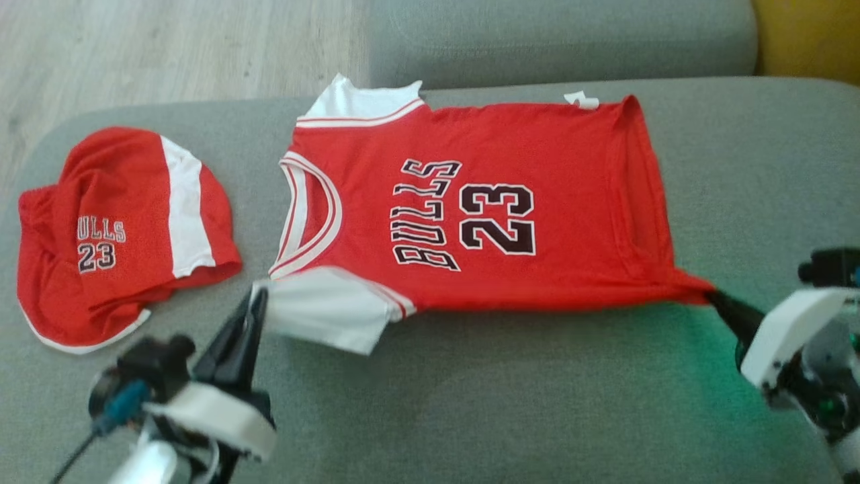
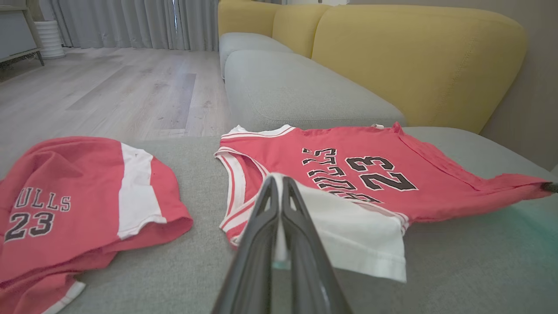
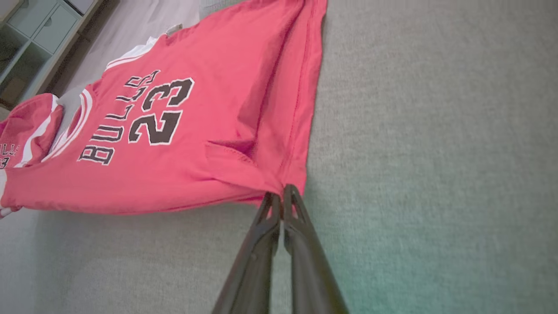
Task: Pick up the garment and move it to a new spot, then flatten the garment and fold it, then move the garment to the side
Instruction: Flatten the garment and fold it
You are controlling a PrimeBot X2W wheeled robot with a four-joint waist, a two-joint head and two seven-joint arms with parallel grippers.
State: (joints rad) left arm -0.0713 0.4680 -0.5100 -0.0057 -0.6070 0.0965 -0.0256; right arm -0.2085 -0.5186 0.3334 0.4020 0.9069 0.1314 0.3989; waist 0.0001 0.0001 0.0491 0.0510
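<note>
Nearest the lens, the left hand (image 1: 259, 294) and the right hand (image 1: 716, 296) are both clamping shut on cloth, at the lower left and lower right of the head view. Beneath everything, the grey sofa seat (image 1: 484, 417) is carrying the work across most of the frame. On it the red jersey (image 1: 537, 148) is lying print-up in the middle, its long axis running left to right, the neckline pointing left and the hem pointing right. The left hand is gripping the near white sleeve (image 1: 322, 312); the right is gripping the near hem corner (image 1: 692, 290), which is drawing out to a point, so the pair seem to be tensioning the near edge to flatten it before folding. Matching shorts (image 1: 121, 228) are sitting crumpled at the left, apart from the jersey. A small white label (image 1: 583, 101) is poking out at the far hem, toward the upper right.
</note>
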